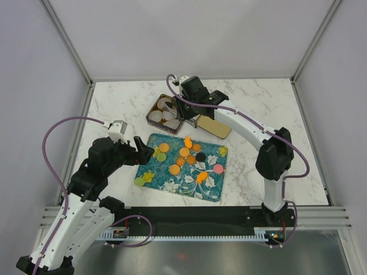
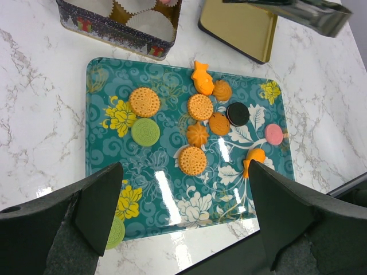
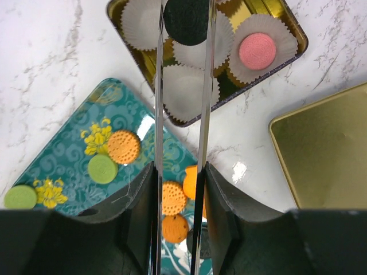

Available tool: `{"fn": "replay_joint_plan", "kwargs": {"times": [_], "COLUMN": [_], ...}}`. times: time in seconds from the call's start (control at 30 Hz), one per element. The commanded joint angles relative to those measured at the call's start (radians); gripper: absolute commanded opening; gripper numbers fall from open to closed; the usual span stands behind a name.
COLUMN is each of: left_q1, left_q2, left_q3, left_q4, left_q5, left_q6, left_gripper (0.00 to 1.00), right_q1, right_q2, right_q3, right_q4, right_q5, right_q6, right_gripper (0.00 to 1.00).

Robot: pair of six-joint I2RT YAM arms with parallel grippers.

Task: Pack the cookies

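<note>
Several cookies lie on a teal floral tray [image 1: 209,192]: mostly orange ones [image 2: 144,101], a green one [image 2: 145,132], a black one [image 2: 238,114] and a pink one [image 2: 274,134]. My left gripper [image 2: 184,172] is open and empty above the tray's left edge in the top view [image 1: 143,152]. My right gripper [image 3: 184,10] hangs over the open tin [image 3: 301,40], its long blades shut on a black cookie [image 3: 186,23] above a white paper cup [image 3: 179,91]. A pink cookie [image 3: 257,50] sits in another cup in the tin.
The tin [image 1: 153,119] stands behind the tray with several white paper cups in it. Its gold lid [image 1: 213,127] lies upturned to the right of it. Another green cookie [image 2: 114,232] sits at the tray's near left corner. Grey walls enclose the marble table.
</note>
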Motion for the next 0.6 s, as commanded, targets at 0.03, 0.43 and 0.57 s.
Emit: {"fn": "replay_joint_plan", "kwargs": {"times": [0.03,0.43,0.57], "left_q1": [-0.004,-0.006,-0.006], "left_q2": [-0.004,-0.004,-0.004], "left_q3": [0.0,-0.002,-0.002], "left_q4": [0.023,0.023,0.023], "left_q5": [-0.015,-0.015,-0.015], "left_q6": [0.034,0.032,0.034], "left_gripper": [0.98,0.98,0.98], "right_q1": [-0.012,-0.013,-0.012], "right_q2": [0.09,0.155,0.145], "right_q3": [0.095,0.098,0.09], "right_q4": [0.025,0.033,0.032], "right_q5": [-0.032,-0.009,0.0], "right_q6": [0.013,0.012,0.007], "right_gripper": [0.37,0.43,0.47]}}
